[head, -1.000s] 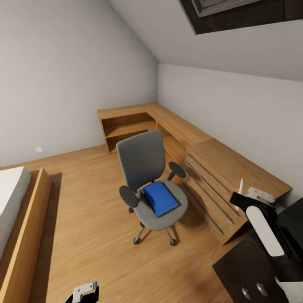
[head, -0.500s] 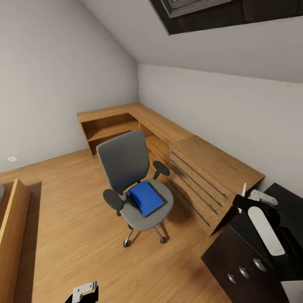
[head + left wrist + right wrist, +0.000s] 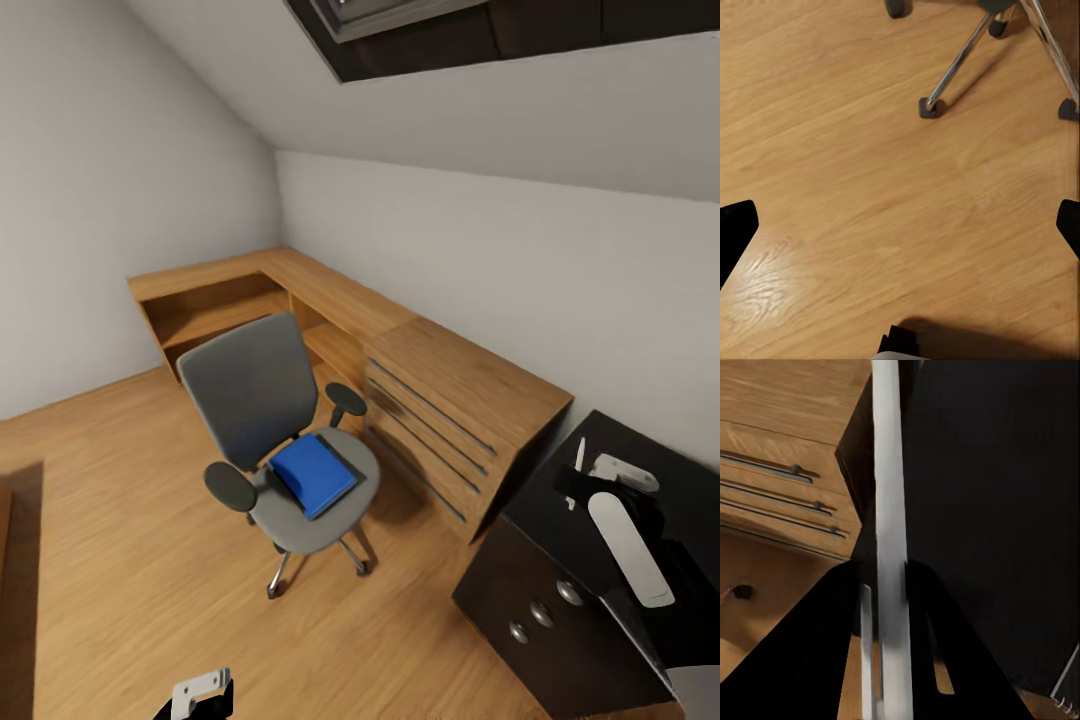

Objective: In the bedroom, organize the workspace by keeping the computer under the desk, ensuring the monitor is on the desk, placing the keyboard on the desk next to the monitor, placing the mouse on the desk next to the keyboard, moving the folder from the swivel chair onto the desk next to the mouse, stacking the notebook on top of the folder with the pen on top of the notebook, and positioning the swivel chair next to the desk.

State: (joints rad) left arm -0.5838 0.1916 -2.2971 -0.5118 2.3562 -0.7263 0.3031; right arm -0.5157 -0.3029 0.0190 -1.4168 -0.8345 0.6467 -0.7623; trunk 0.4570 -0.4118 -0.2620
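The right gripper [image 3: 889, 607] is clamped on the thin white-silver pen [image 3: 888, 510] above the glossy black desk [image 3: 560, 480]. The left gripper [image 3: 900, 225] gapes over floor. Farther off, the bright blue folder [image 3: 313, 475] lies on the grey swivel chair [image 3: 255, 400].

Swivel chair mid-floor, desk at the right.
The folder [image 3: 314, 475] lies on the seat of the swivel chair [image 3: 280, 440], which stands on the floor [image 3: 120, 520] just left of the dresser [image 3: 455, 410]; the desk [image 3: 570, 540] sits right of the dresser, nearer the camera.
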